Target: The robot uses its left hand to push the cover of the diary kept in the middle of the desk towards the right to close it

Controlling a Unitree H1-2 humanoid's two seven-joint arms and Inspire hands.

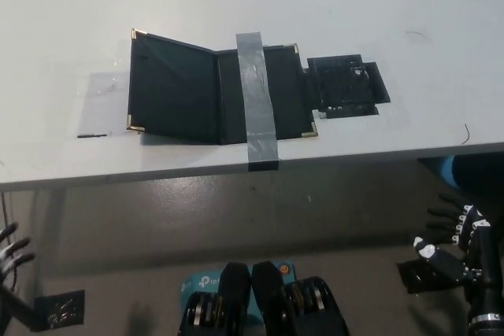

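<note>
Head view: a black diary (pixel 213 88) lies open in the middle of the white desk (pixel 409 5), close to its near edge. Its left cover (pixel 172 84), with brass corners, is raised at a slant from the spine, while the right half lies flat. A strip of grey tape (pixel 258 100) runs over the right half from its far edge down to the near edge of the desk, where it folds over. Just beside the diary's right side sits a small black patch (pixel 346 86) on the desk. A clear sheet (pixel 104 104) lies by the diary's left side.

The black left hand (pixel 9 248) shows only at the picture's left edge, below the desk; I cannot tell how its fingers stand. The black right hand (pixel 455 245) hangs below the desk's near right corner, fingers spread, holding nothing. Both hands are well apart from the diary.
</note>
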